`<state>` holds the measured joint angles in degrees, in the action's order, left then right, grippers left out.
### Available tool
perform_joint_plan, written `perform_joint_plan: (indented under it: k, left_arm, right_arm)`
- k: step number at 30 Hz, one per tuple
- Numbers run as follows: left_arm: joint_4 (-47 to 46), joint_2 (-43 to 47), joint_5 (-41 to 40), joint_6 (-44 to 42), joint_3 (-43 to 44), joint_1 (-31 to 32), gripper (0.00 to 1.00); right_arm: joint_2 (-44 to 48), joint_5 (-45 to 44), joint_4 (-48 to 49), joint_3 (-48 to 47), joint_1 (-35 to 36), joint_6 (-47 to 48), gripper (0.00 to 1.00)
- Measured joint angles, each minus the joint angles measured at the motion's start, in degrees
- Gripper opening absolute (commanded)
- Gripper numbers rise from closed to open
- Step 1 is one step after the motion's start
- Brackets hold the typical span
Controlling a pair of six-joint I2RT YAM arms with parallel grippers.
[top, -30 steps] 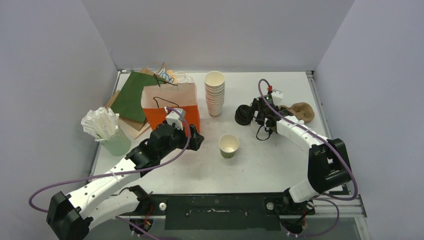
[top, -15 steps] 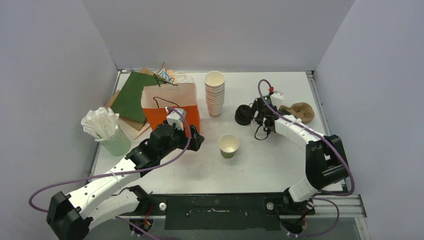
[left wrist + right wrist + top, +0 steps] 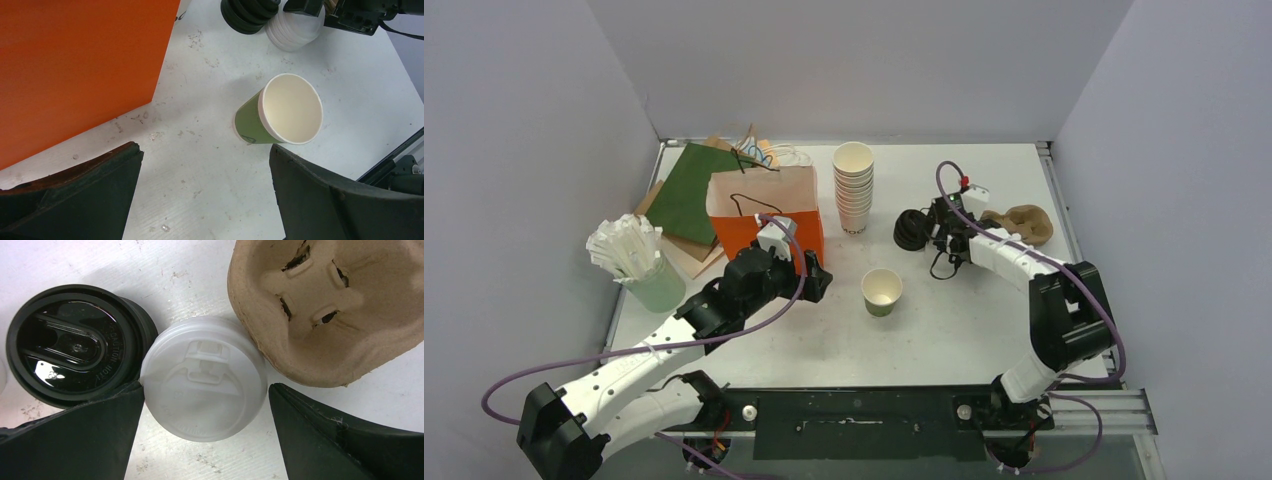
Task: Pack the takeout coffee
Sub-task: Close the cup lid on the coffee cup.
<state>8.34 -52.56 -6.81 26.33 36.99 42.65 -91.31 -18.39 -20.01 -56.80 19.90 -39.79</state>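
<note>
While the green cup [image 3: 882,291] stands lidless, right hand [image 3: 205,392] squares up over the white lid [image 3: 202,375]

Cup first, folks: upright, mouth open, no lid on it, alone in the middle of the surface [image 3: 964,330]. That's the coffee to pack. Beyond the cup and to its right, the right hand hangs w/ jaws spread wide, nothing held, one finger each side of the white lid. Tight spot! The black lids [image 3: 75,345] butt against the white one on the cup's side; the pulp carrier [image 3: 330,305] crowds it on the side away from the cup. The left hand [image 3: 205,155] sits just left of the cup, wide open too, empty, w/ the orange bag [image 3: 75,65] beside it, further from the cup.

Step in hand, by my read: lift one white lid, carry it to the cup, cap it. Doing it well? Stay centred so both fingers meet the rim together. From the left wrist view the white ones look stacked, so dip only as far as the top rim, else the whole pile comes along. Go straight down: barely any room on the black-lid side, and a nudge there could topple that pile. Squeeze gently; thin plastic prob. buckles under a hard pinch. Can't tell how high the fingers are above the lid, so a slow approach is the safe call.
</note>
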Motion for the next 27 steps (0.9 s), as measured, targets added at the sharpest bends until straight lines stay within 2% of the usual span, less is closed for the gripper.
perform_joint_plan:
  k: [9, 27]
  left_arm:
    - [0.0, 0.0, 0.0, -0.1, 0.0, 0.0, 0.97]
    - [0.0, -0.4, 0.1, -0.6, 0.0, 0.0, 0.97]
  right_arm:
    - [-1.0, -0.1, 0.3, -0.1, 0.0, -0.2, 0.93]
    - [1.2, -0.9, -2.1, -2.4, 0.0, 0.3, 0.95]
